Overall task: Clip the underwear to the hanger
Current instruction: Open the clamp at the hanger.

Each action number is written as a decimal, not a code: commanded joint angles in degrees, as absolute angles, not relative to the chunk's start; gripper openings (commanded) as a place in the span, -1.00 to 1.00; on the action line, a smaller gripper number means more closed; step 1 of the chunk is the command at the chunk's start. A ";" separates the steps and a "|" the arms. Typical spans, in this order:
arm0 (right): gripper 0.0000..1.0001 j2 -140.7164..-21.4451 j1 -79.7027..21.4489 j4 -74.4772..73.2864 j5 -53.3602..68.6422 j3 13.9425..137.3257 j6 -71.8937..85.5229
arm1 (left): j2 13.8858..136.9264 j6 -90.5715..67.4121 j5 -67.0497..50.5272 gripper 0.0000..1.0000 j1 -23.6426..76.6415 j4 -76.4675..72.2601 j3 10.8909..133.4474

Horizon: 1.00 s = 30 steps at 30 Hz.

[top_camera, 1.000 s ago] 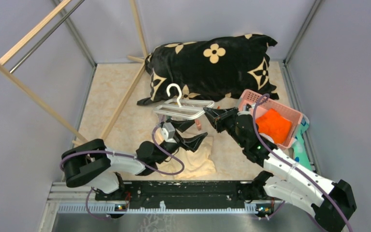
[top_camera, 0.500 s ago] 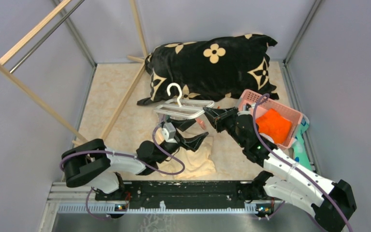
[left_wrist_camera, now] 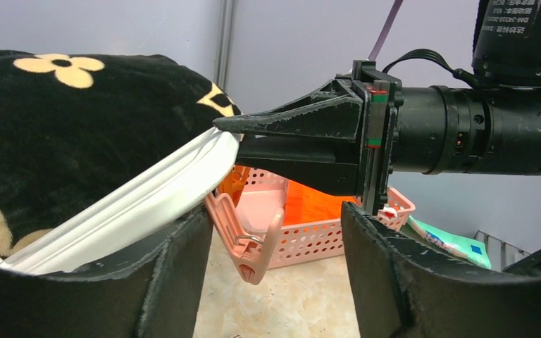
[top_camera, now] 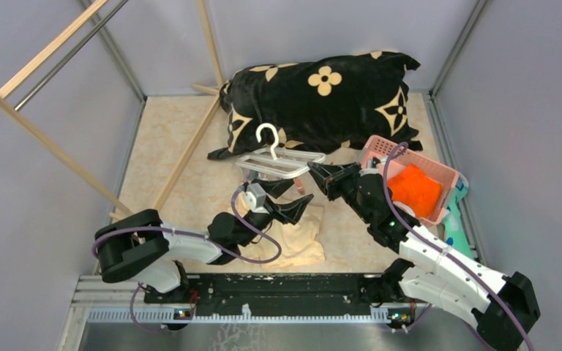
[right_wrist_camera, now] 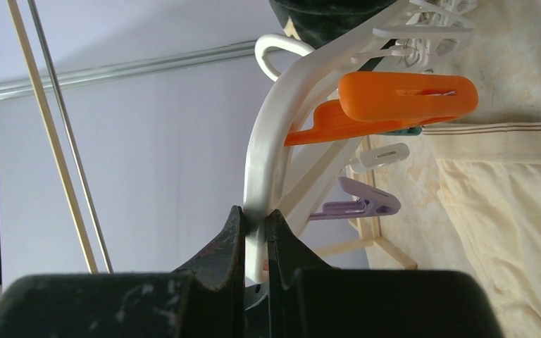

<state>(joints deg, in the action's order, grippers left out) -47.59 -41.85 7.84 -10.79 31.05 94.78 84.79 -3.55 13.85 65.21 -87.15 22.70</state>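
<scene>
The underwear (top_camera: 298, 243) is lying flat on the counter (top_camera: 175, 157) near its front edge, just beyond my left arm's wrist. The hanger (top_camera: 282, 162) is hanging tilted in the air just behind it, with its hook pointing toward the black flowered cushion (top_camera: 322, 102). My right pincer (right_wrist_camera: 255, 225) is clamping shut on the right end of the hanger's white frame. An orange clip (right_wrist_camera: 401, 98) and a purple clip (right_wrist_camera: 356, 204) are dangling close beside that grip. My left pincer (top_camera: 293, 197) is standing wide open under the frame, gripping nothing. In its wrist view, a pale pink clip is hanging between the two jaws, touching neither as far as I can tell. The pink basket (top_camera: 443, 175) holding the orange cloth (top_camera: 413, 190) is sitting off to the right.
</scene>
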 commanded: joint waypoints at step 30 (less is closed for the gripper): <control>-1.00 -45.66 -42.54 6.43 -6.34 29.34 93.32 | 86.45 -3.42 19.16 0.17 63.81 -102.57 26.56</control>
